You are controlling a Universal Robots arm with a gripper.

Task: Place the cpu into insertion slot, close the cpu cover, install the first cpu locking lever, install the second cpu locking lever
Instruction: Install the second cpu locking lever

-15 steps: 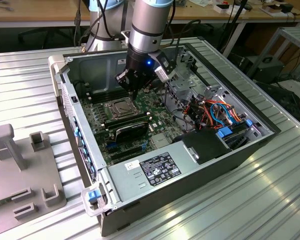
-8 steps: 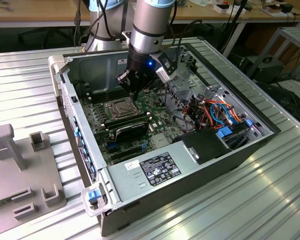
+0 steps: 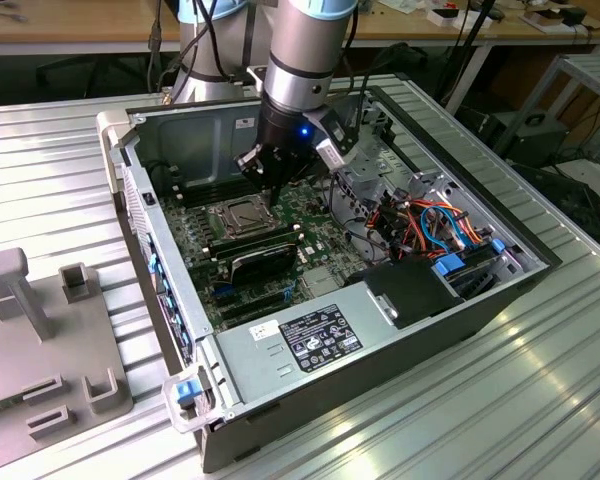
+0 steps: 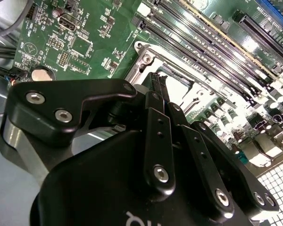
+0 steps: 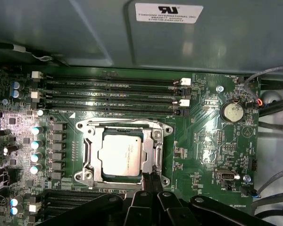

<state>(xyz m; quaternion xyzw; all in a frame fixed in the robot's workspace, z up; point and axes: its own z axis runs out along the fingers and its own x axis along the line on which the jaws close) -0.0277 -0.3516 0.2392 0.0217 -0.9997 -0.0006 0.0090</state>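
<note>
The cpu (image 5: 121, 153), a silvery square chip, lies in the insertion slot (image 5: 92, 173) on the green motherboard. The cpu cover (image 5: 156, 143), a silvery frame, lies flat around it. My gripper (image 5: 149, 181) hangs just above the socket's edge, its two thin black fingers pressed together with nothing seen between them. In the second wrist view the gripper (image 4: 157, 81) points down at the cover's frame (image 4: 142, 63). In the exterior view the gripper (image 3: 268, 183) hovers just behind the insertion slot (image 3: 242, 217) inside the open computer case. I cannot make out the locking levers clearly.
Long black memory slots (image 5: 113, 94) run beside the socket, with a coin battery (image 5: 232, 111) and capacitors (image 5: 35, 143) nearby. The case wall (image 3: 195, 130), a drive cage with cables (image 3: 430, 225) and the power supply (image 3: 320, 335) ring the board. A grey fixture (image 3: 40, 340) sits on the exterior view's left.
</note>
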